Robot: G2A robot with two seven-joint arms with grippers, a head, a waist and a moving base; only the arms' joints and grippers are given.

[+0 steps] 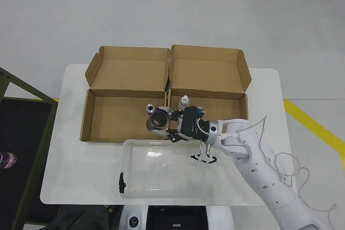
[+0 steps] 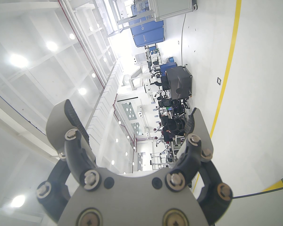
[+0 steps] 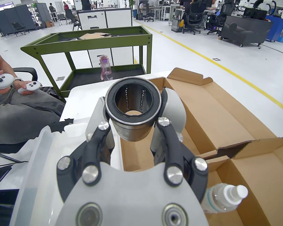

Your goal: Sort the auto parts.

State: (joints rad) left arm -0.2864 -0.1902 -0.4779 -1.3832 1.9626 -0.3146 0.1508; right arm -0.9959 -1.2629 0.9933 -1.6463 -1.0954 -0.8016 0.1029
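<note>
Right gripper (image 3: 134, 109) is clenched on the bearing (image 3: 133, 121), a steel cylinder pinched by its sides between both fingers, its open bore facing back toward the wrist, and held over the corner of a cardboard box (image 3: 136, 156) directly beneath the fingers. A clear bin (image 3: 30, 156) lies just beside the gripper on one flank. On the other flank is a second box (image 3: 254, 165) with a bottle (image 3: 224, 197) in it, set back beside the wrist and apart from the fingers. Left gripper (image 2: 132, 109) is released, its fingers spread wide with nothing between them.
</note>
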